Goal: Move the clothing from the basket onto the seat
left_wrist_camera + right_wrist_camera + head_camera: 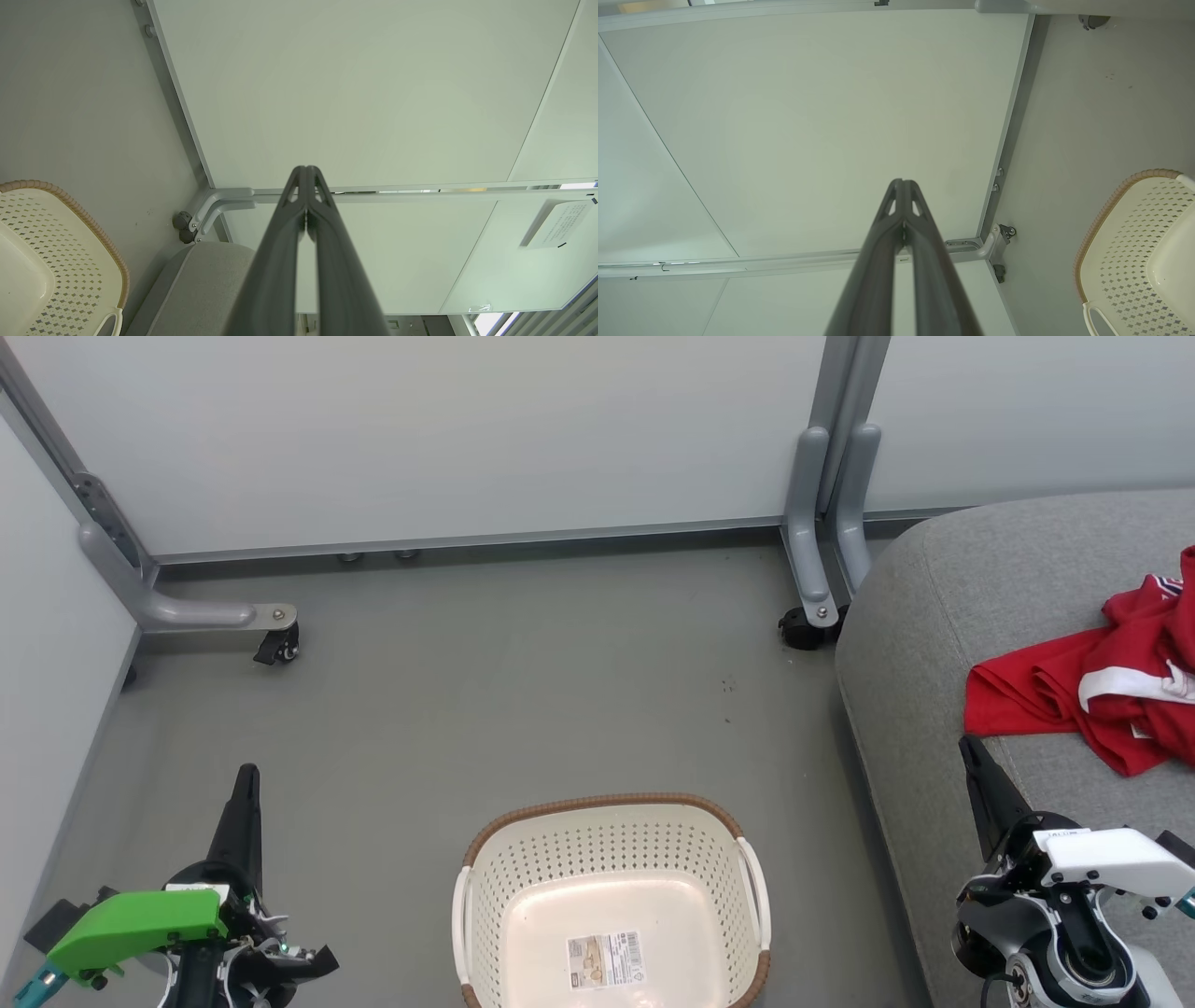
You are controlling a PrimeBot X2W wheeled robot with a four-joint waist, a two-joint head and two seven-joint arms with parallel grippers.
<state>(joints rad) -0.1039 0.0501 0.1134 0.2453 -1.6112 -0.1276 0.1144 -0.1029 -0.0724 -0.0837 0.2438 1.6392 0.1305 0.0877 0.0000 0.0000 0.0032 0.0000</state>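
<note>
The large grey fabric-upholstered seat, round-edged, lay by my right claw. The cream perforated plastic basket, with a brown woven-look rim, stood between my right claw and my left claw, holding only a paper label. The crumpled red clothing, white-striped, rested on the seat beyond my right claw. I judged the transfer complete. Both claws were pressed together, gripping nothing.

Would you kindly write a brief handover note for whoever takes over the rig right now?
Left gripper shut, empty, left of the basket.
Right gripper shut, empty, by the seat.
Clothing lies on the seat; the basket stands on the floor, holding just its paper label.
Done: the transfer, as far as visible.
Left: probably nothing; the basket's near end is out of frame.
</note>
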